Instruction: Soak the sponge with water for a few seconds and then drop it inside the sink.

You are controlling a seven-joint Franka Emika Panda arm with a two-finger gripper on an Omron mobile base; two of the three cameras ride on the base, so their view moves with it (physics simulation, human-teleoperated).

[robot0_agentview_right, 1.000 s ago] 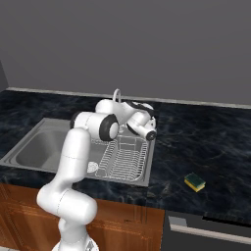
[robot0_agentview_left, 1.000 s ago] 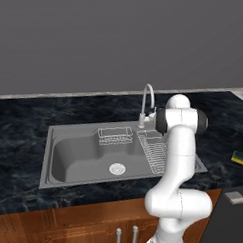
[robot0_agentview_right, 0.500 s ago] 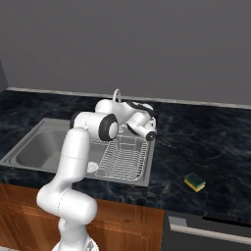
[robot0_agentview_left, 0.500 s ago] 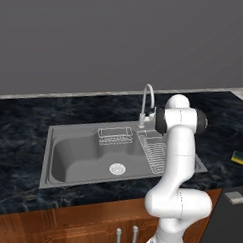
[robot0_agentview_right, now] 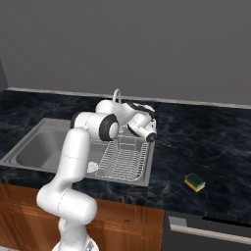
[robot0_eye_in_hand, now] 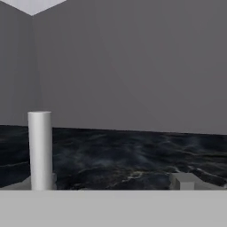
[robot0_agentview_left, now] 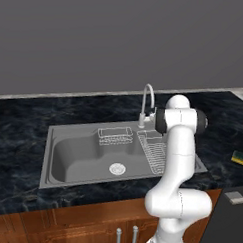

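The task looks barely begun. The sponge (robot0_agentview_right: 194,182) lies on the dark desk (robot0_agentview_right: 206,142) well to the right of the sink (robot0_agentview_left: 72,159), untouched, and no water runs from the faucet (robot0_agentview_left: 147,100). The gripper (robot0_agentview_right: 151,138) is at the faucet's handle, its jaws apart and empty. Reaching, grasping, soaking and dropping all remain.
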